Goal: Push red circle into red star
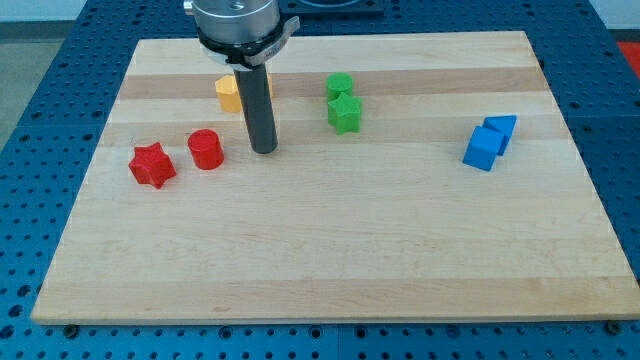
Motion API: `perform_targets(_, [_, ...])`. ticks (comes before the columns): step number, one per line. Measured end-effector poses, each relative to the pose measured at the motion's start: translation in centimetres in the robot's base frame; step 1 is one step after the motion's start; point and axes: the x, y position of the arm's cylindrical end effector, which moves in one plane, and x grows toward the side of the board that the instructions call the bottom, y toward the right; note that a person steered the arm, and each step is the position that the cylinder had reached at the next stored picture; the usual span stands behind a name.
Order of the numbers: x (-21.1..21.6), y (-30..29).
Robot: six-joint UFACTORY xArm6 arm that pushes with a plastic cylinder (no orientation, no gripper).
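The red circle (pixel 206 149) stands on the wooden board at the view's left. The red star (pixel 152 165) lies just left of it and slightly lower, with a small gap between them. My tip (pixel 264 150) rests on the board to the right of the red circle, a short gap away, not touching it. The dark rod rises from the tip to the arm's flange at the view's top.
A yellow block (pixel 230 93) sits behind the rod, partly hidden by it. A green block (pixel 340 86) and a green star (pixel 345 113) stand at the upper middle. A blue cube (pixel 483 149) and a blue triangle-like block (pixel 502 127) touch at the right.
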Motion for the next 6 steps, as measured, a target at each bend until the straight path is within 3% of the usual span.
perform_targets(2, [-1.0, -1.4])
perform_targets(6, [1.4, -5.4])
